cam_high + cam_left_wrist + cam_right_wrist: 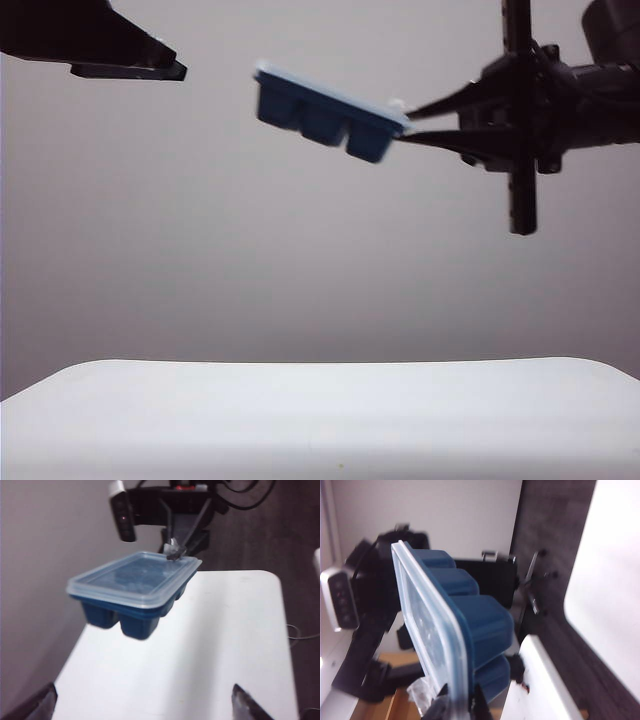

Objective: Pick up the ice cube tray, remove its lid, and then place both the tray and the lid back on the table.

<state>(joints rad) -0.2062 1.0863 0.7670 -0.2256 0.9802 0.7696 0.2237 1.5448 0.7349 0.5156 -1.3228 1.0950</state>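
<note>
Ice cube tray (pixel 325 118): dark navy, rounded cup bottoms, suspended well above the white surface (pixel 320 420), tilted with one end lower. Lid (pixel 134 576): translucent, whitish, rounded corners, still seated on the tray's rim, covering all compartments.

I am seeing no readable text, label, brand, number or sign on anything around me in these views.

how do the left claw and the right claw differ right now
The left claw is open and empty; the right claw is shut on the tray, lid still on. The left claw sits apart from the tray; the right pinches its end. Both are raised high above the table.
</note>
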